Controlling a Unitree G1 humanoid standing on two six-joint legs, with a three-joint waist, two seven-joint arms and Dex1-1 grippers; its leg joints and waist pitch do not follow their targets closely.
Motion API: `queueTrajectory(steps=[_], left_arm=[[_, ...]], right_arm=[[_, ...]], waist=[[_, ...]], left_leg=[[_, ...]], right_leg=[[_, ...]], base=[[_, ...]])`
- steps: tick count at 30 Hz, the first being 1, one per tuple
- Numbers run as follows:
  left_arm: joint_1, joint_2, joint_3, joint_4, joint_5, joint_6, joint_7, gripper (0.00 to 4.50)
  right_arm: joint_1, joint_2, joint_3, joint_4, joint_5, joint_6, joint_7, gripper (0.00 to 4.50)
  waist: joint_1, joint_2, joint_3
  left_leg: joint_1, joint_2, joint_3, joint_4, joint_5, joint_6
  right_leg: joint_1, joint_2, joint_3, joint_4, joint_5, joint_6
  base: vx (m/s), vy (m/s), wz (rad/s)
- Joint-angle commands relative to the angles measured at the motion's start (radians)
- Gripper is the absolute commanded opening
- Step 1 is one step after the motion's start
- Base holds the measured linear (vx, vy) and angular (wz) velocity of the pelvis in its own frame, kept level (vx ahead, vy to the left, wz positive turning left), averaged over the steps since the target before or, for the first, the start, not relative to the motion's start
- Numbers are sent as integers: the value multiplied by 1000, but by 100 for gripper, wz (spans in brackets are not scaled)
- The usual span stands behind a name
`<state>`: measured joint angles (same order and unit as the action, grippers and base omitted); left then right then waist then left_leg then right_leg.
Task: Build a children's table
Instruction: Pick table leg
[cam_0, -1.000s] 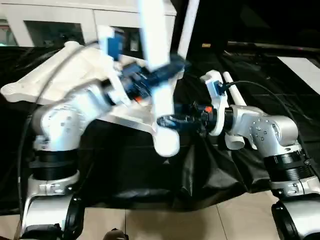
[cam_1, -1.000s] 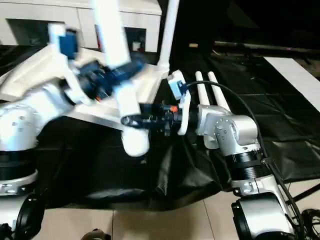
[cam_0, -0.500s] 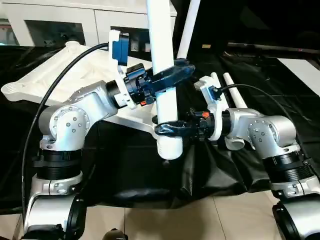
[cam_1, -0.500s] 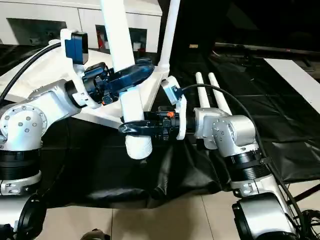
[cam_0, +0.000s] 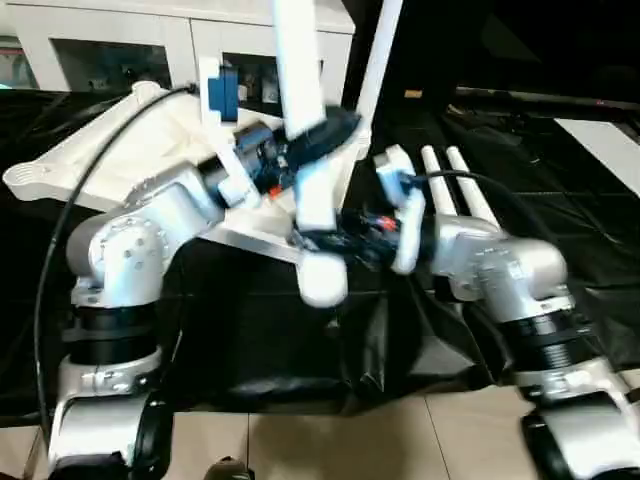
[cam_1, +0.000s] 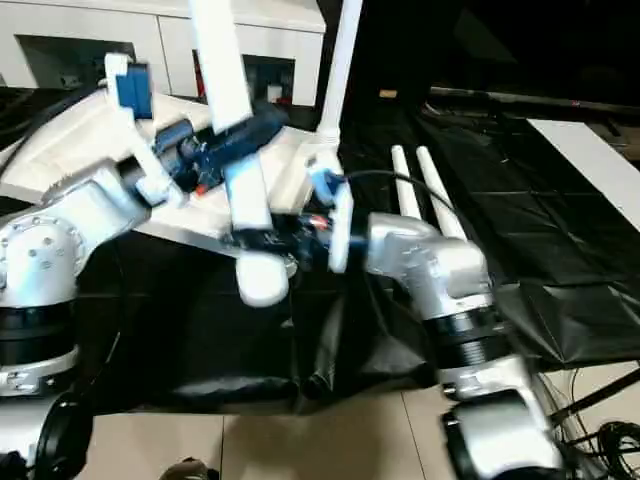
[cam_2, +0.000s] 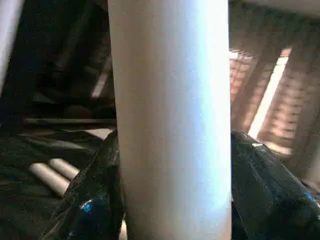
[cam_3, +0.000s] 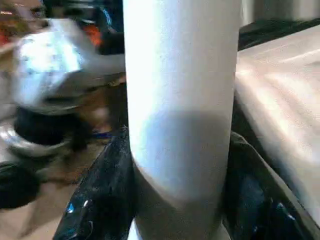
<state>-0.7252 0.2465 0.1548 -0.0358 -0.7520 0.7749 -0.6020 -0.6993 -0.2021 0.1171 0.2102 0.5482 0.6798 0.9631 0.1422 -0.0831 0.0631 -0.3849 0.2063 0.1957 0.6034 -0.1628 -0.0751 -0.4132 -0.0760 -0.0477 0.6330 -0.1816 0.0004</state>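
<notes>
Holding one leg (cam_0: 305, 150) of the children's table near-upright in the air, thick end down, just off the front edge of the tabletop (cam_0: 130, 150). You've got it in both grippers: left gripper (cam_0: 315, 135) clamps it higher up, right gripper (cam_0: 318, 240) wraps it just above the rounded bottom end. Both wrist views show black fingers (cam_2: 95, 200) pressed on either side of the white tube, so both are closed on the leg, not slack.

The top lies underside-up on the black-draped work table (cam_0: 560, 170), toward its left and back. One leg (cam_0: 378, 60) already stands in a socket at the top's right corner. Two spare legs (cam_1: 420, 190) lie side by side on the cloth, right of the top.

Step in hand, as I read it: carrying leg number two to a socket. Next move needs the thick end swung over an open corner socket, axis square to the top, then pushed straight down. Can't see an open socket clearly from here; arms cover the near corner. Watch the standing leg when you swing.
</notes>
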Motion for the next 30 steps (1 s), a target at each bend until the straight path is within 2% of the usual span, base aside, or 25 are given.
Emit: queueTrajectory(steps=[1, 4, 7, 8, 9, 10, 12, 13, 15, 18, 20, 30], left_arm=[[-21, -11, -28, -8, 43, -12, 45, 315], [-27, -27, -25, -2, 77, -14, 124, 315], [-28, -34, -26, 4, 101, -26, 166, 315], [-28, -36, -26, 6, 111, -29, 183, 315], [-27, -38, -27, 8, 124, -33, 198, 315], [-26, -39, -27, 9, 134, -36, 209, 315], [-27, -41, -25, 10, 159, -52, 234, 315], [-27, -43, -22, 10, 164, -57, 243, 315], [-28, -43, -18, 9, 166, -60, 248, 288], [-30, -42, -8, 4, 162, -64, 258, 277], [-27, -41, -8, -2, 151, -53, 245, 246], [-26, -42, -8, -26, 97, -21, 208, 187]], right_arm=[[7, 6, -29, 4, -44, -67, -64, 189], [13, 27, -20, 8, -98, -123, -133, 189], [17, 35, -6, 14, -134, -167, -170, 188], [20, 39, 0, 14, -147, -182, -184, 188], [23, 44, 7, 14, -162, -199, -196, 188], [24, 49, 9, 15, -170, -208, -207, 188], [23, 60, 9, 26, -187, -227, -229, 188], [22, 64, 9, 32, -193, -233, -235, 188], [22, 66, 12, 36, -198, -238, -237, 188], [25, 71, 30, 44, -213, -255, -229, 188], [27, 76, 32, 47, -218, -263, -228, 188], [23, 72, 26, 58, -220, -273, -217, 188]], waist=[[-5, 19, -81], [-6, 19, -82], [-8, 15, -81], [-7, 16, -81], [-9, 9, -81], [-8, 12, -81], [-10, 9, -81], [-10, 11, -80], [-9, 9, -80], [-8, 9, -80], [-9, 9, -80], [-9, 10, -79]], left_leg=[[26, 20, -14, -69, -152, -76], [26, 19, -13, -68, -140, -78], [24, 18, -13, -68, -141, -71], [25, 18, -13, -68, -141, -71], [24, 18, -12, -68, -143, -67], [24, 18, -13, -68, -141, -67], [24, 19, -12, -68, -137, -59], [24, 18, -12, -68, -146, -59], [24, 19, -13, -68, -148, -60], [23, 18, -12, -68, -135, -55], [24, 18, -12, -67, -139, -52], [24, 17, -11, -67, -146, -51]], right_leg=[[53, -54, 33, -57, -95, -159], [53, -51, 34, -54, -61, -159], [55, -50, 34, -56, -64, -155], [54, -51, 35, -56, -66, -156], [55, -50, 35, -57, -70, -152], [55, -51, 35, -56, -72, -152], [54, -51, 35, -57, -72, -151], [53, -51, 35, -59, -88, -149], [53, -52, 35, -59, -98, -146], [53, -51, 35, -56, -82, -143], [52, -51, 36, -57, -84, -145], [52, -50, 36, -57, -91, -145]], base=[[0, 0, 0], [0, 0, 0], [0, 0, 0], [0, 0, 0], [0, 0, 0], [0, 0, 0], [0, 0, 0], [0, 0, 0], [0, 0, 0], [0, 0, 0], [0, 0, 0], [0, 0, 0]])
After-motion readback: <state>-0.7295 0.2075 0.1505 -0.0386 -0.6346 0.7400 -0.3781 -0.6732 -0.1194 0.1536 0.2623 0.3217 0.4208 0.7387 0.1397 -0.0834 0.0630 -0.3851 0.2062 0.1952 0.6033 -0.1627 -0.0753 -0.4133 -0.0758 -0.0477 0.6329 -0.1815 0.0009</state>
